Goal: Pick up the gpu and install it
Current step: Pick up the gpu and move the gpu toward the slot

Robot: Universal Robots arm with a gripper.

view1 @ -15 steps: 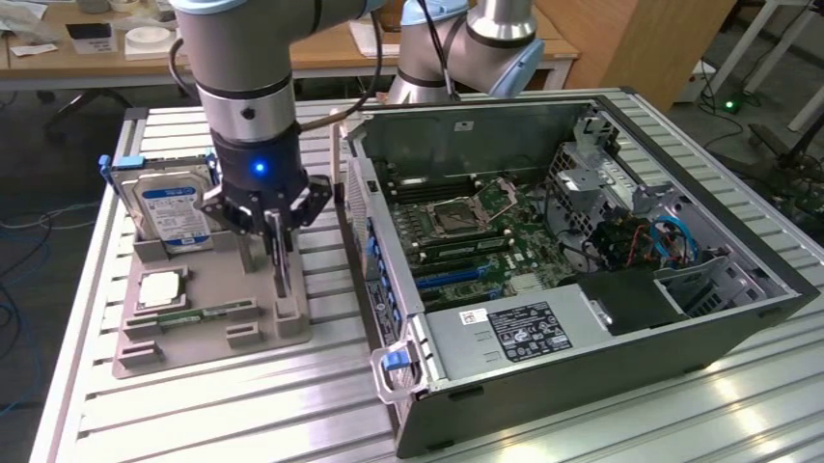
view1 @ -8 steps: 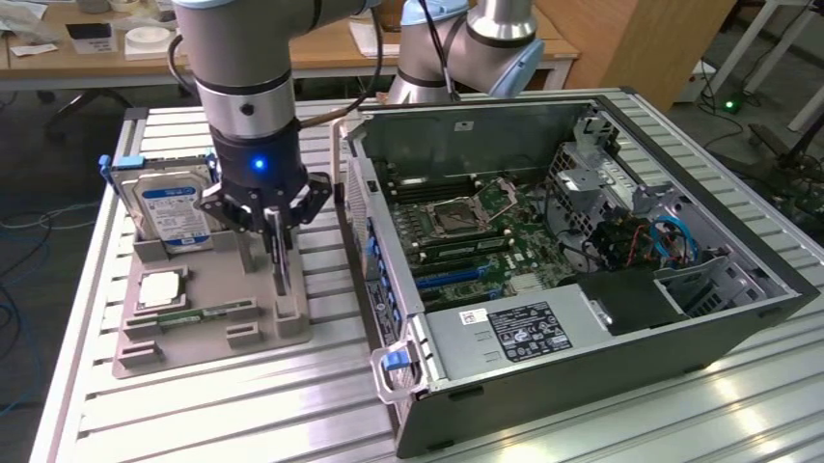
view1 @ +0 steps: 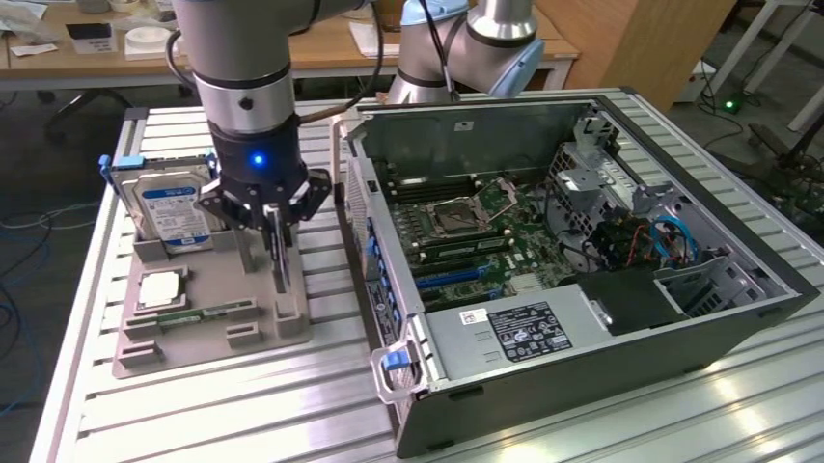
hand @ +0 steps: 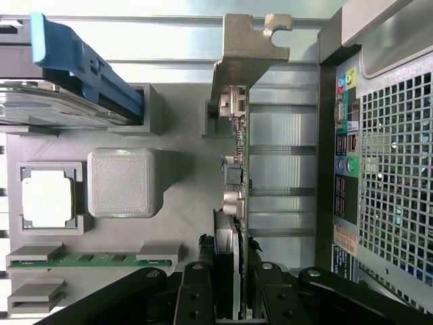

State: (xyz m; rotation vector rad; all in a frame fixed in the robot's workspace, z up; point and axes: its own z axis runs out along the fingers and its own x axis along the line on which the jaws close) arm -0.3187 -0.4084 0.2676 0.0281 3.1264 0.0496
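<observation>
Claw is straight down over the grey parts holder, closed on the gpu. The wrist view shows one pad pressed to each face of the board near its upper edge.

gpu position: on edge in the claw, upright, lifted clear of its holder slot. It is just beside the open computer case, with the silver end bracket at the end away from the claw.

Handling, my judgement:
- Light, stiff and thin.
- Bare board, so fragile. Small components stand proud on one face and could be knocked.
- Faces smooth, so it could slip or pivot if pinched off-centre.
- Best hold is flat board across the top edge, clear of chips and connector edge. The present grip is toward the end opposite the bracket, so the bracket end may sag.

Writing:
- Hard drive has a blue and white label, text not readable.
- Power supply label is black with dense white print, not readable.
- Orange sticker on the case rear is illegible.
- No brand made out on the gpu.

Still in the holder: processor and memory stick.
</observation>
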